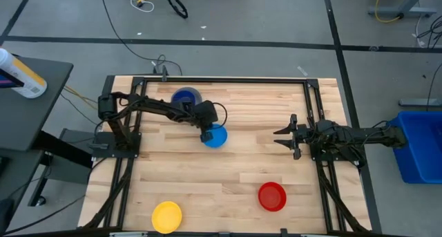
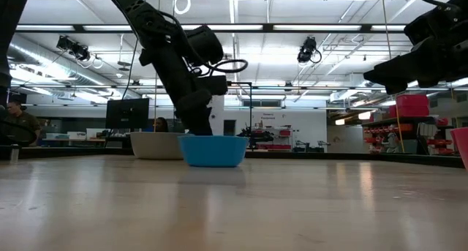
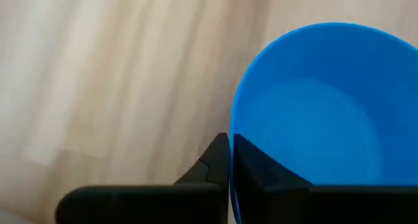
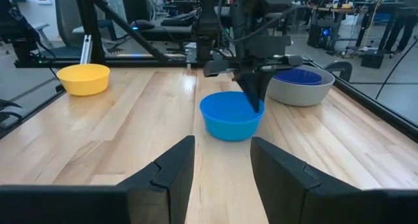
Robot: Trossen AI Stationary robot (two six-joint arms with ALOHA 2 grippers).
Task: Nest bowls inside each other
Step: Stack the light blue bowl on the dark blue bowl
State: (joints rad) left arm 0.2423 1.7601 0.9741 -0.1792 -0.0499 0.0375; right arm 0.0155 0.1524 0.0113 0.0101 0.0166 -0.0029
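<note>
The left gripper (image 1: 206, 135) has its jaws pinched shut on the light blue bowl's (image 1: 215, 136) rim mid-table, probably to lift it into the dark blue bowl (image 1: 184, 97) nested just beyond, while the right gripper (image 1: 281, 136) waits open and empty.

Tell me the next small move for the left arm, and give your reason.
Probably lift the light blue bowl straight up off the table. The left hand is shut on its rim, one finger inside and one outside, while the bowl sits flat on the wood. The grey bowl, with the dark blue bowl already inside it, stands just beside, the likely place to carry it.
</note>
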